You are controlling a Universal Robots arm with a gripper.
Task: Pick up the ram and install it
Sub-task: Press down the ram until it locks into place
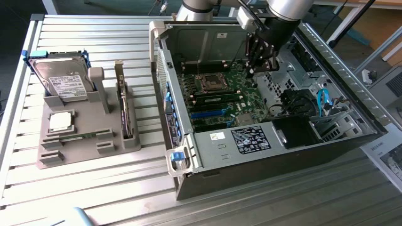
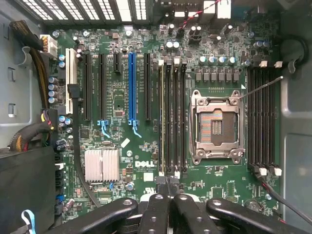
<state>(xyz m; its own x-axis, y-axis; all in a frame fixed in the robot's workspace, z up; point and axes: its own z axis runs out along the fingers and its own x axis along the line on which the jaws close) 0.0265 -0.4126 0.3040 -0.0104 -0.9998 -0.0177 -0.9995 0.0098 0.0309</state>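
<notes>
**Pincer clenched over the board**

At exterior view's left, on the desk (image 1: 94, 183): grey holder (image 1: 82, 141) carrying a ram (image 1: 82, 137) lying flat. At centre-right, inside the open computer case (image 1: 264, 141): pincer (image 2: 169, 184) clenched, empty, hovering above a second ram (image 2: 162, 122) seated in its motherboard (image 2: 117, 92) slot.

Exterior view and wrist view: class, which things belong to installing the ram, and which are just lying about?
Job in hand: gripper, shut; ram stick in a motherboard slot; empty ram slots beside it.
Lying about: hard drive; silver processor chip; expansion card, all on the grey holder.
</notes>
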